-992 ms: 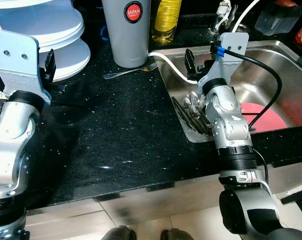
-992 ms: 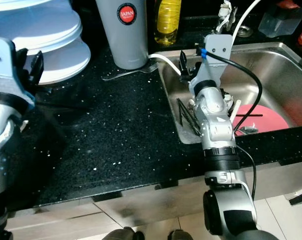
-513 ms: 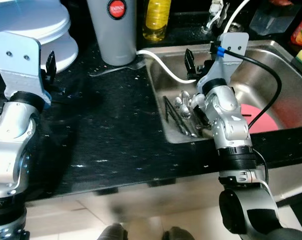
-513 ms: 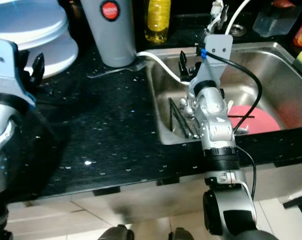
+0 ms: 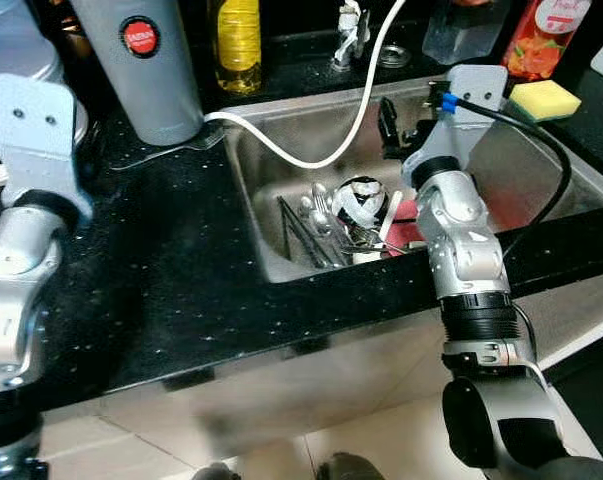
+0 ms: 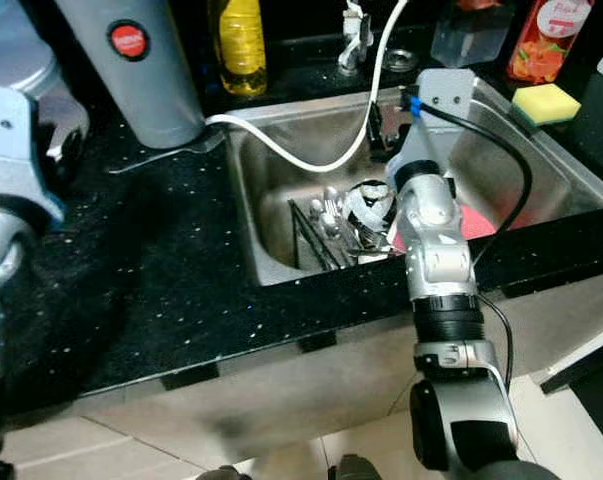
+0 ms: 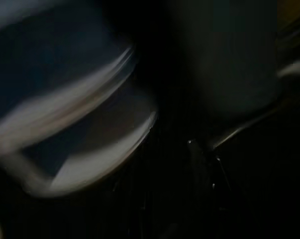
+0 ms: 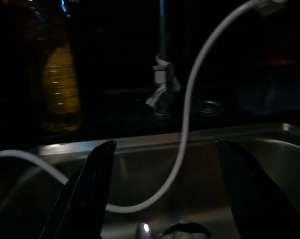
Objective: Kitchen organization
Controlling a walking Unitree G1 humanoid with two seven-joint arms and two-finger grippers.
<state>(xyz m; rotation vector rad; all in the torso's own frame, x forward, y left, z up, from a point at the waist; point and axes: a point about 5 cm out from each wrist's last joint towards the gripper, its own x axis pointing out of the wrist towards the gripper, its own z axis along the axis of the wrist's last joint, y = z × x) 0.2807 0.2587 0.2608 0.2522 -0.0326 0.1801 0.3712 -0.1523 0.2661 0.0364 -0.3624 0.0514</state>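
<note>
Brushed steel sink [image 5: 526, 170], glossy speckled black stone counter [image 5: 171, 270].

Black speckled counter [image 5: 181, 290] carries a grey tumbler [image 5: 141, 65], a fork [image 5: 166, 152] beside it, and a yellow sponge [image 5: 544, 98]

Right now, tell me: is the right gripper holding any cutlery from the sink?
No, the right gripper is open and empty above the sink.

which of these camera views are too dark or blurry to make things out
Left wrist view: dark and motion-smeared, just pale curved shapes. Right wrist view: dim, yet the right tool, the white hose and the yellow bottle read clearly. Both eye views: well lit, sharp.
</note>
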